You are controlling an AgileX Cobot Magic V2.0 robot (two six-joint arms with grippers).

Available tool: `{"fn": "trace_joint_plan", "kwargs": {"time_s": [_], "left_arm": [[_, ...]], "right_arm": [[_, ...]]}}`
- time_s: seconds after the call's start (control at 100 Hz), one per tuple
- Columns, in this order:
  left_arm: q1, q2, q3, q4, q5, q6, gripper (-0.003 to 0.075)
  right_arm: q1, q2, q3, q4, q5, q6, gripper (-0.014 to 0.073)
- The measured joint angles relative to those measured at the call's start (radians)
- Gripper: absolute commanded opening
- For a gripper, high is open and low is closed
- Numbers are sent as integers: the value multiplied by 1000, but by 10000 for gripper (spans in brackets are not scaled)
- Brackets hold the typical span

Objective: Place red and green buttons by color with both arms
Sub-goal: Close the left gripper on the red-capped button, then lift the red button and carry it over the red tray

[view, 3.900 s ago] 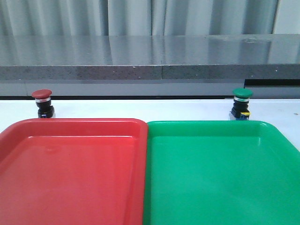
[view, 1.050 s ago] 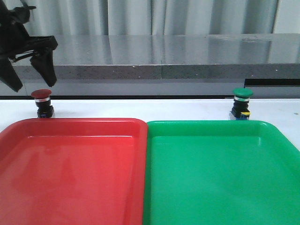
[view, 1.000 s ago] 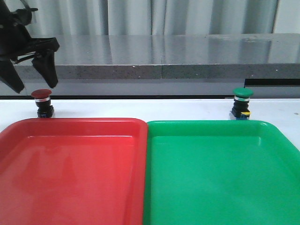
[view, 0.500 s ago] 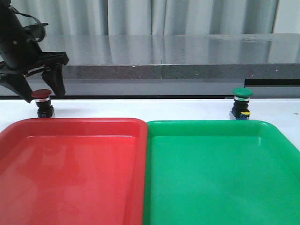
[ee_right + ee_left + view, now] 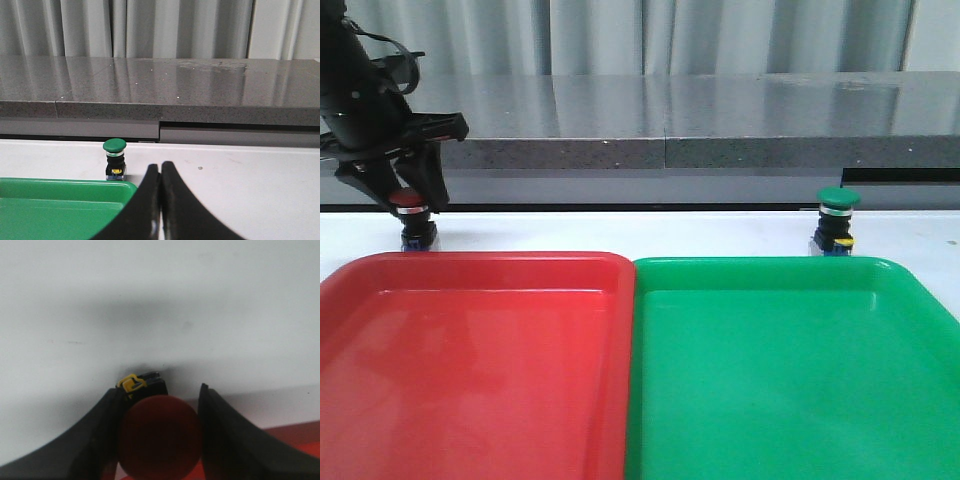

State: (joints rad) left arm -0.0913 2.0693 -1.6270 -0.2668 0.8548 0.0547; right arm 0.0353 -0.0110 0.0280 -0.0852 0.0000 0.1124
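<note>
The left hand (image 5: 406, 196) has dropped over the red button (image 5: 411, 199), fingers straddling its cap, clamped on it.

The two trays (image 5: 620, 380) sit side by side, touching. Behind the left tray's far left corner stands one push-button (image 5: 413, 215); behind the right tray's far edge stands the other push-button (image 5: 835, 222).

The left gripper (image 5: 408, 195) is matte black, with two angular, tapering fingers (image 5: 430, 180) under a bulky black wrist; a thin black cable loops beside it. The right gripper (image 5: 160, 172) shows two smooth black fingers (image 5: 177, 210) curving outward towards their bases.
</note>
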Motion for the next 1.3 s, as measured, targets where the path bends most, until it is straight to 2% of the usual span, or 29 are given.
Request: {"fn": "trace_joint_plan", "kwargs": {"time_s": [0.14, 0.37, 0.73, 0.91, 1.13, 1.3], "left_arm": [[0, 0, -24, 0, 30, 0, -21], [-22, -42, -44, -3, 56, -10, -20], [-130, -193, -28, -3, 86, -46, -20], [-196, -255, 98, -3, 72, -55, -20], [-281, -373, 315, -3, -17, -101, -20], [-301, -395, 422, -8, -50, -139, -20]], "right_arm": [[0, 0, 0, 0, 0, 0, -57], [0, 0, 0, 0, 0, -2, -57], [0, 0, 0, 0, 0, -2, -57], [0, 0, 0, 0, 0, -2, -57], [0, 0, 0, 0, 0, -2, -57], [0, 0, 0, 0, 0, 0, -57]]}}
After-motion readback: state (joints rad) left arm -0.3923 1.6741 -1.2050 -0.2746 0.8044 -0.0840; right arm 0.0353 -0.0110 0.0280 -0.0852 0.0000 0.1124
